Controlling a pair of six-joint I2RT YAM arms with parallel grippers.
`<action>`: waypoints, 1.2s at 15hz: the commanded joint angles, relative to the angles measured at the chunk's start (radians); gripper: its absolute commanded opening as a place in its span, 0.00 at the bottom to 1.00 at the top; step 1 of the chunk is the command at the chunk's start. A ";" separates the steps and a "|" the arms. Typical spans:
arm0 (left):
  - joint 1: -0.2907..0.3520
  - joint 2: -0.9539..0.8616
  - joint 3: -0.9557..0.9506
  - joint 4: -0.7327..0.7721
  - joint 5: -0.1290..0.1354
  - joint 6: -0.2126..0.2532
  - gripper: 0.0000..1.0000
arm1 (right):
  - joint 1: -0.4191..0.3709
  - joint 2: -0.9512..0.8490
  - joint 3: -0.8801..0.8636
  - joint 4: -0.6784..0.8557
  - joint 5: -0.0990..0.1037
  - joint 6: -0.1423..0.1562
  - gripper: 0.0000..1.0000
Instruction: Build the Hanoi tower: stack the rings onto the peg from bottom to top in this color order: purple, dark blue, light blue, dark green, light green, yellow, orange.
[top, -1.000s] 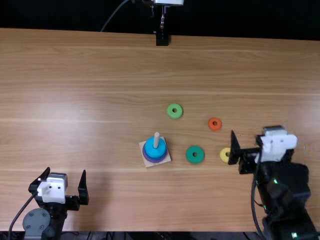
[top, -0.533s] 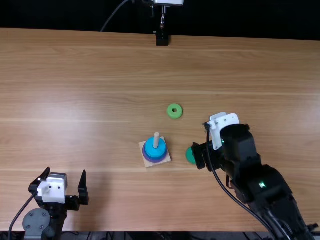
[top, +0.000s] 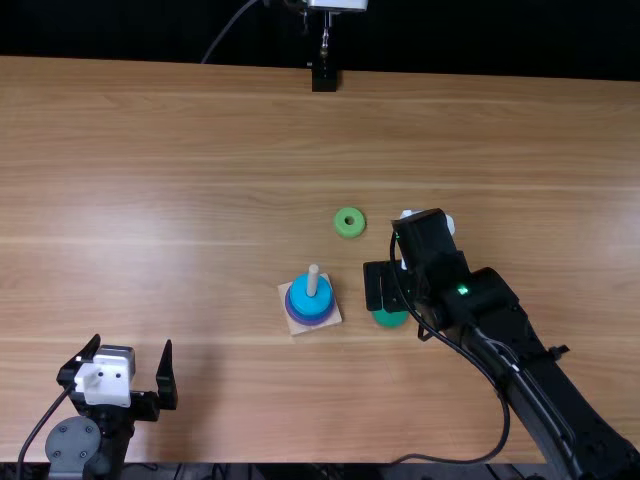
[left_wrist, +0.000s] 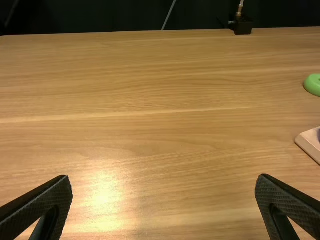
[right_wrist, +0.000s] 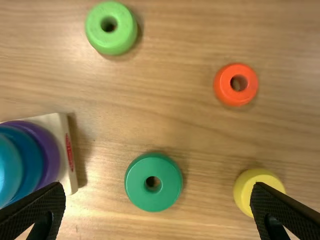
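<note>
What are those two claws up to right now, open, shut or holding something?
Left gripper: open, holding nothing.
Right gripper: open, holding nothing; the dark green ring lies ahead of it, not gripped.

- Left arm: low at the near left edge.
- Left gripper: aimed toward the far side, fingers spread wide.
- Right arm: stretched from the near right toward the middle.
- Right gripper: tipped down, fingers wide apart.
</note>
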 joint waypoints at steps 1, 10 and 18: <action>-0.008 -0.012 -0.112 -0.078 0.004 -0.005 1.00 | 0.007 0.042 0.034 -0.002 0.005 0.035 1.00; -0.008 -0.012 -0.112 -0.078 0.004 -0.005 1.00 | -0.004 0.207 0.032 -0.041 -0.054 0.040 1.00; -0.008 -0.012 -0.112 -0.078 0.006 -0.005 1.00 | -0.018 0.286 0.029 -0.039 -0.155 0.044 1.00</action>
